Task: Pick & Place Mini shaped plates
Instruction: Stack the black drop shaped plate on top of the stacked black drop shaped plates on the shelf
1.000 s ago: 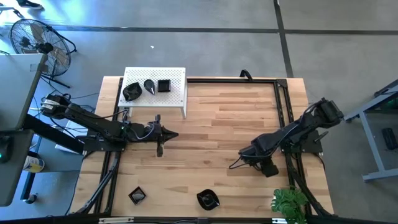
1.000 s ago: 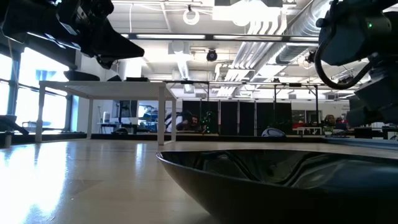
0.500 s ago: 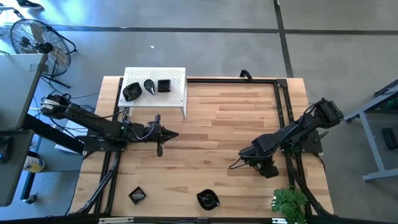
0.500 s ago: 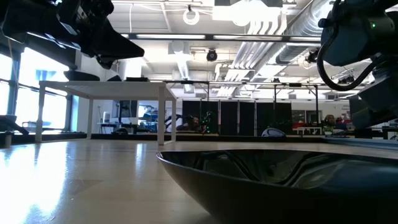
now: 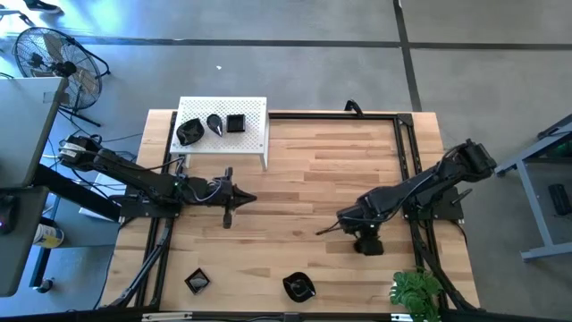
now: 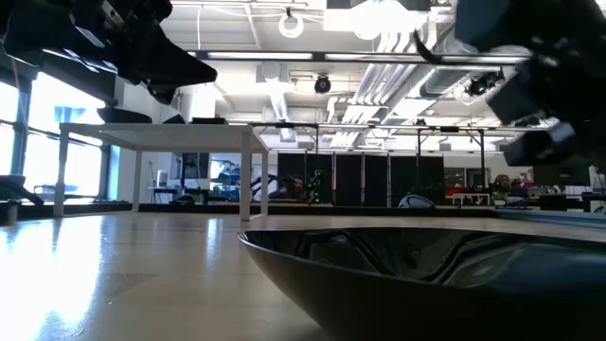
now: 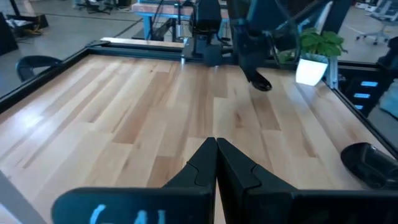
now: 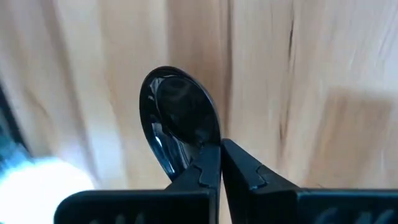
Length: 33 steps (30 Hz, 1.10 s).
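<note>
Three glossy black mini plates point(image 5: 212, 125) sit on the white stand point(image 5: 255, 112); a square one point(image 5: 197, 281) and a wavy one point(image 5: 298, 287) lie at the bench's point(image 5: 304, 188) near edge; a teardrop one point(image 8: 179, 121) is pinched at its rim.

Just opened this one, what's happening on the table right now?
The right tool has pinched the edge of a small glossy black teardrop plate and holds it over the wooden table, on the right side. The left tool is shut and empty, waiting over the table's left half. Three black plates already sit on the white perforated stand at the far left corner. Two more plates, a square one and a wavy one, lie at the table's near edge.
</note>
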Tool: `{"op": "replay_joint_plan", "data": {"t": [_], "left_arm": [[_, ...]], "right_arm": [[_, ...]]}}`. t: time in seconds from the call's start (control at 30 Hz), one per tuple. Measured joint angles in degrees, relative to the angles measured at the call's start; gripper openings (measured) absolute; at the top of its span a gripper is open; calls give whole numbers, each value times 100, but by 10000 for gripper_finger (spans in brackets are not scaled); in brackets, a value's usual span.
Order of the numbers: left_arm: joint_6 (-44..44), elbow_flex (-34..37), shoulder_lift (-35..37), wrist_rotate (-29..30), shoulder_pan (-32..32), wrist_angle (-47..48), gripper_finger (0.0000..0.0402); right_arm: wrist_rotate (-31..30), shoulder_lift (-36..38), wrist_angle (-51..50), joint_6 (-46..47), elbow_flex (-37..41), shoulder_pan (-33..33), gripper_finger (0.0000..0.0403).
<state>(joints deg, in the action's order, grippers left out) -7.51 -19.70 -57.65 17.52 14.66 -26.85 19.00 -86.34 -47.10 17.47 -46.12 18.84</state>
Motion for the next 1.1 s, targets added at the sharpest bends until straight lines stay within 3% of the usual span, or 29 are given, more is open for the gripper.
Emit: {"op": "replay_joint_plan", "data": {"t": [0.2, 0.47, 0.63, 0.83, 1.1], "left_arm": [[30, -2, 0, -5, 0, 0, 1], [35, -2, 0, -3, 0, -1, 1], [35, -2, 0, 1, 0, 4, 1], [35, -4, 0, 15, 0, 9, 1], [37, -4, 0, 26, 0, 42, 1]], "right_arm": [[-305, 44, 1964, 1684, -182, -58, 4], [-2762, -43, 4369, 3645, -184, -202, 2], [-4051, -615, 5712, 4455, -184, -305, 1], [-4562, -1623, 7265, 5494, -184, -324, 1], [-4751, -2508, 7550, 6349, -410, -416, 8]]}}
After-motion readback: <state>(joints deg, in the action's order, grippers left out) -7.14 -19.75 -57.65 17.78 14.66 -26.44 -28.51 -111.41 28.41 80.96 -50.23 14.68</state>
